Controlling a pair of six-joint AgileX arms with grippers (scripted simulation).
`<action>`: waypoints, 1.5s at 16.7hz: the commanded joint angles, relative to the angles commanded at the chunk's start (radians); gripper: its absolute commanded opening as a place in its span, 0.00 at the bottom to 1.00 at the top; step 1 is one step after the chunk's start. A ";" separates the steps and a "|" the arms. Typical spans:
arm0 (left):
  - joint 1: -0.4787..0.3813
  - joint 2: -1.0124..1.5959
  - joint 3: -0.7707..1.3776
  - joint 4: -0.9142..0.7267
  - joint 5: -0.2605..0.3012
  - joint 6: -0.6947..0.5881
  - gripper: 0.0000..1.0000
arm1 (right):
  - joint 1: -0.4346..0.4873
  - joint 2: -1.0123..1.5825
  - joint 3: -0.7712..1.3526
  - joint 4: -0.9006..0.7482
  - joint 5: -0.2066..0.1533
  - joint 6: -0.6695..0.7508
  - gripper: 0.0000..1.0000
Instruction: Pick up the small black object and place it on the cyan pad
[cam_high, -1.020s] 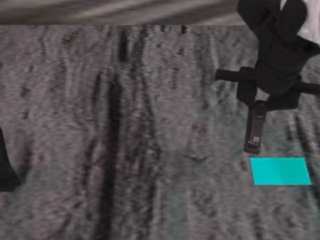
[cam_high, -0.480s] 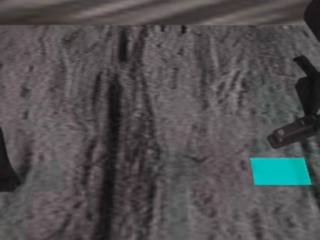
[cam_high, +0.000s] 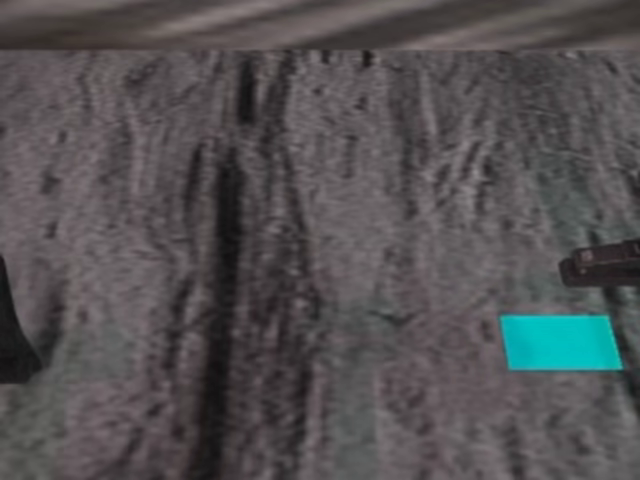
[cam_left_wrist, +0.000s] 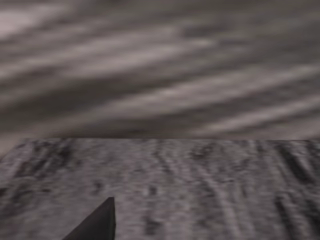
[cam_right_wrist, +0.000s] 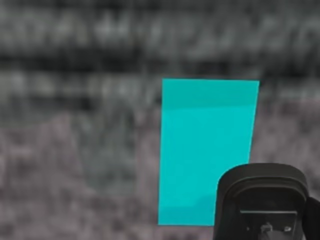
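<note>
The small black object (cam_high: 600, 266) has swung sideways behind the cyan pad (cam_high: 560, 343), still to be moved over it; jaws unseen, can't tell.

Small elongated black wedge-shaped object (cam_high: 603, 266) cut off by the top view's right edge, above the grey table's right side; only its grey-marked end visible. Right gripper out of sight there. Left arm's dark shape (cam_high: 14, 335) clipped at the left edge.

small black object (cam_high: 600, 267) just behind cyan pad (cam_high: 560, 343) (table's right).
</note>
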 joint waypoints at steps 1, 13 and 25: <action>0.000 0.000 0.000 0.000 0.000 0.000 1.00 | 0.000 0.000 0.000 0.000 0.000 0.000 0.00; 0.000 0.000 0.000 0.000 0.000 0.000 1.00 | 0.050 0.102 -0.182 0.292 0.000 0.050 0.00; 0.000 0.000 0.000 0.000 0.000 0.000 1.00 | 0.065 0.136 -0.240 0.375 0.000 0.067 0.38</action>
